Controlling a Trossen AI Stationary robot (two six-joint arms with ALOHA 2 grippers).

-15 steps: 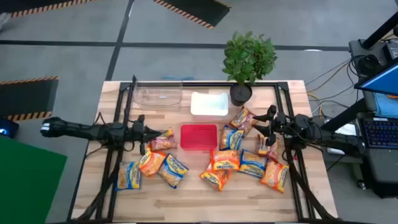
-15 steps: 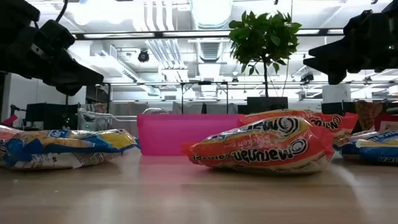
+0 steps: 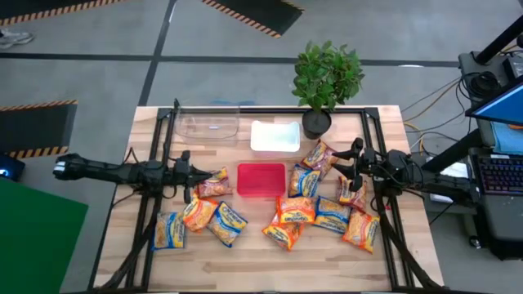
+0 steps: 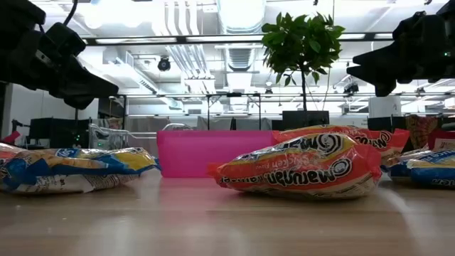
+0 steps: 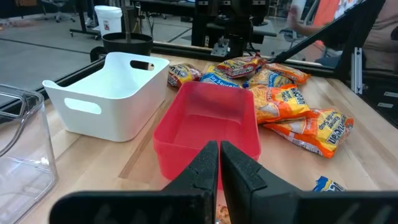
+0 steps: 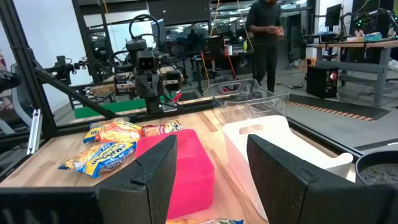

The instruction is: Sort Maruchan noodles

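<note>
Nothing has shifted since the earlier frame: both arms and every packet sit where they were. The red tray [image 3: 261, 180] lies mid-worktop and serves as the landmark. The left pincer [image 3: 186, 174] hangs just left of it, over a reddish-pink packet [image 3: 214, 184]; in the left wrist view its fingers [image 5: 205, 167] are pressed together with nothing between them. The right pincer [image 3: 353, 167] hangs to the tray's right above the larger heap, jaws partly open and empty.

The noodles [image 3: 296, 209] lie loose in two scattered groups either side of and in front of the tray, none yet in any bin, so sorting looks barely begun. The white tray [image 3: 274, 136] and clear tray [image 3: 208, 126] sit behind the red one, probably one bin per flavour.

The low view shows "Maruchan" in white on an orange packet [image 4: 302, 171]; smaller print is unreadable.
</note>
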